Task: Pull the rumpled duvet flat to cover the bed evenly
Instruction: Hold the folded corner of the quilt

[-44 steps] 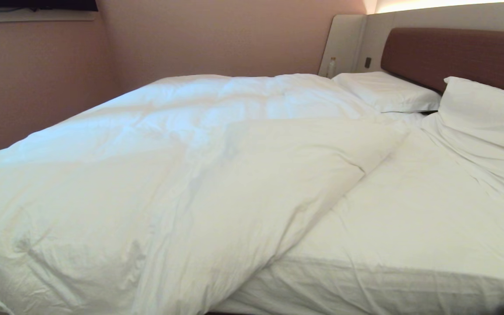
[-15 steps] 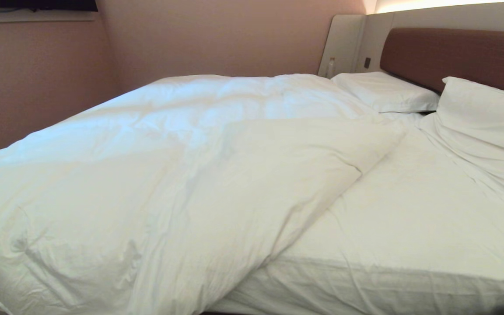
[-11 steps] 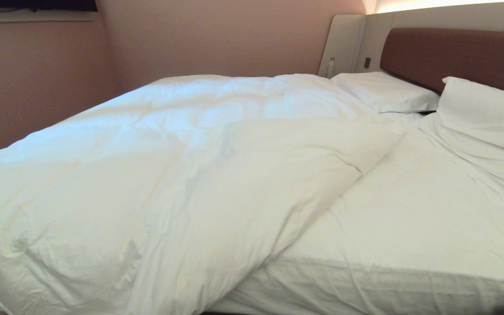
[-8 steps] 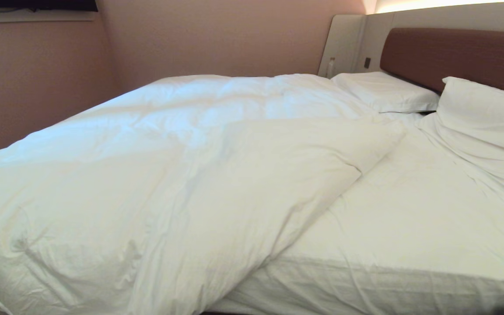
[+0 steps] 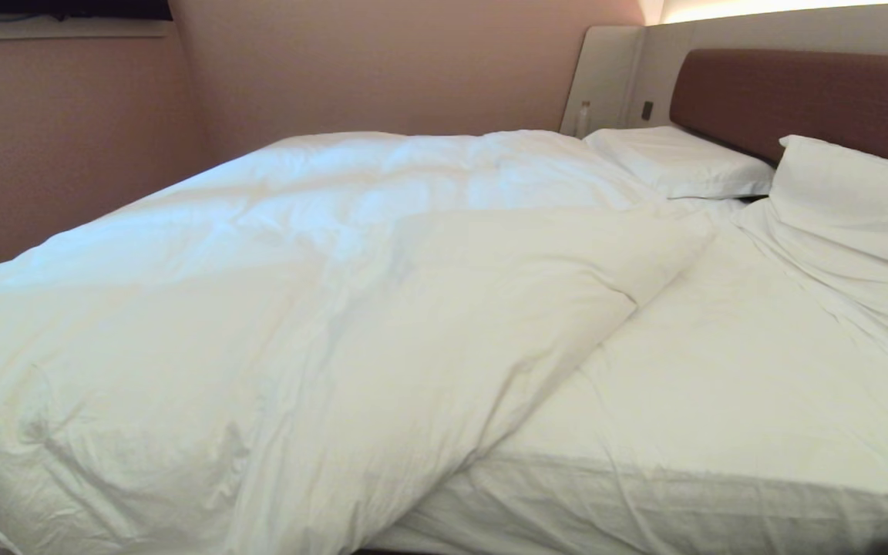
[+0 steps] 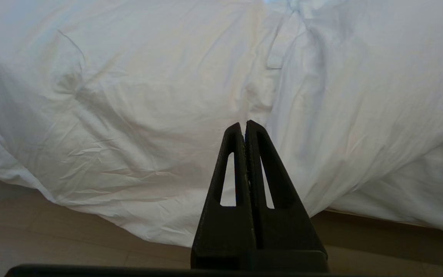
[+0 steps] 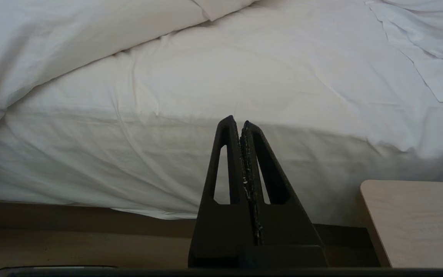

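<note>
The puffy white duvet (image 5: 282,308) lies rumpled over the left part of the bed (image 5: 706,401), one corner folded back diagonally, leaving the sheeted mattress bare on the right. Its near edge hangs over the bed's side toward the floor (image 6: 129,161). Neither arm shows in the head view. My left gripper (image 6: 243,124) is shut and empty, held low in front of the hanging duvet, apart from it. My right gripper (image 7: 237,122) is shut and empty too, facing the bare mattress side (image 7: 129,154).
Two white pillows (image 5: 683,160) (image 5: 860,200) lie by the brown headboard (image 5: 798,96). A pale wooden surface (image 7: 417,219) stands near the bed on the right. A small bottle (image 5: 583,117) sits at the far bedside. A pink wall (image 5: 66,139) runs along the far side.
</note>
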`<state>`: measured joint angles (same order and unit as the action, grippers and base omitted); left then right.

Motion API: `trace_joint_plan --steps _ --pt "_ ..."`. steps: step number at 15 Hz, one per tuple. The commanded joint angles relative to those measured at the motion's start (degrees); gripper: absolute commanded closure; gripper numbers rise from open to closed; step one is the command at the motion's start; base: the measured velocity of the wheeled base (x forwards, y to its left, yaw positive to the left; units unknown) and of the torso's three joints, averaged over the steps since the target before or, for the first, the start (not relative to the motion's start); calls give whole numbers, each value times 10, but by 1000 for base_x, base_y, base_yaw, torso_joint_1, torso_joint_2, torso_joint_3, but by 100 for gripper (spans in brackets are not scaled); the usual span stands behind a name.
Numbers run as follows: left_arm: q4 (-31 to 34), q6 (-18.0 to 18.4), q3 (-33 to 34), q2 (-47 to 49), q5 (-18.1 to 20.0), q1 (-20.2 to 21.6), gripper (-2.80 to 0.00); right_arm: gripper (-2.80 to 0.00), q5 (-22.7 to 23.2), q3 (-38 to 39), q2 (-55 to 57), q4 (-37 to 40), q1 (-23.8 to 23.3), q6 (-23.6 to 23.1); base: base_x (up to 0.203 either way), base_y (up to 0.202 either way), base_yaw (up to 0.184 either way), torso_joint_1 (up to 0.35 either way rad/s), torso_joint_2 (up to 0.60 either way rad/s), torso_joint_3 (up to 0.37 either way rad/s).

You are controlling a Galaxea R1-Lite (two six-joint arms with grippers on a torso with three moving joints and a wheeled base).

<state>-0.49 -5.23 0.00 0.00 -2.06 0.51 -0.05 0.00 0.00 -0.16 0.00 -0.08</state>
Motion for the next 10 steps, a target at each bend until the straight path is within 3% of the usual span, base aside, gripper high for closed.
trace_joint_plan --steps 1,10 --pt "0 0 0 0 0 0 0 0 0 0 0 0 0 0 0 0 0 0 0 0" --pt "0 4 0 0 3 0 0 0 0 0 0 0 0 1 0 0 0 0 0 0"
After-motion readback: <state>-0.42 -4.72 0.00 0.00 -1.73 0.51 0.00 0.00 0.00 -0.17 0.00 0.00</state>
